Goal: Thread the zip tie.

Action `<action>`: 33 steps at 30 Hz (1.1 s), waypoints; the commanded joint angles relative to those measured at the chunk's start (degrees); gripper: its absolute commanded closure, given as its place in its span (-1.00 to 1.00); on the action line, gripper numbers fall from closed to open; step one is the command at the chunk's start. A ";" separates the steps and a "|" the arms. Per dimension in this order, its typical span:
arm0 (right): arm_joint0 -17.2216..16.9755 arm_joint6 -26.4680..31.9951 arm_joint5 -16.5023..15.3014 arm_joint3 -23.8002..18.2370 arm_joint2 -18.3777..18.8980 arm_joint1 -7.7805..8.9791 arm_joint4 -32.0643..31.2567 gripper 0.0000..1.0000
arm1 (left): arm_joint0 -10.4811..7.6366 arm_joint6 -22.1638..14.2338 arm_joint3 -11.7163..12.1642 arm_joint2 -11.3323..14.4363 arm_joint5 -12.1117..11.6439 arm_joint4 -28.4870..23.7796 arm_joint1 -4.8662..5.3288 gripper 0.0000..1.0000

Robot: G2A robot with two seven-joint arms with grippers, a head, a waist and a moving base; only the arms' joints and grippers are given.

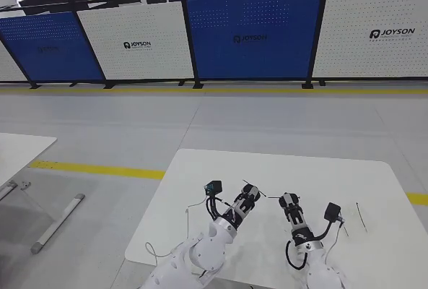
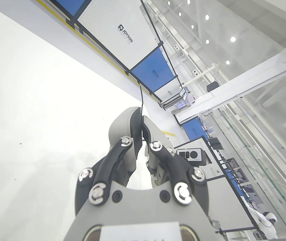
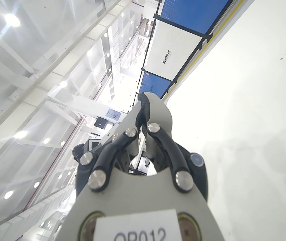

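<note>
The left gripper (image 2: 142, 117) has its jaws clenched on a black zip tie (image 2: 141, 97); the right gripper (image 3: 145, 99) has its jaws pressed closed.

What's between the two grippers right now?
In the top view, bare table and a thin black strand at the right gripper, pointing toward the left gripper.

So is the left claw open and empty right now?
No: in the left wrist view the left gripper is closed on the thin black zip tie, which sticks out past its tip.
</note>
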 commanded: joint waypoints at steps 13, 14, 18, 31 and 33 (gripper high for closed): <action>-0.20 0.21 0.14 -0.18 0.22 -0.30 -0.39 1.00 | 0.00 0.00 0.00 0.00 0.00 0.00 0.00 1.00; -0.18 0.23 0.19 -0.14 0.22 -0.33 -0.45 1.00 | 0.00 0.00 0.00 0.00 0.00 0.00 0.00 1.00; -0.09 0.30 0.54 0.03 0.21 -0.43 -0.62 1.00 | 0.00 0.00 0.00 0.00 0.00 0.00 0.00 1.00; 0.33 0.27 0.37 0.54 0.19 -0.81 -0.66 1.00 | 0.00 0.00 0.00 0.00 0.00 0.00 0.00 1.00; 0.32 0.34 0.35 0.53 0.23 -0.85 -0.74 1.00 | 0.00 0.00 0.00 0.00 0.00 0.00 0.00 1.00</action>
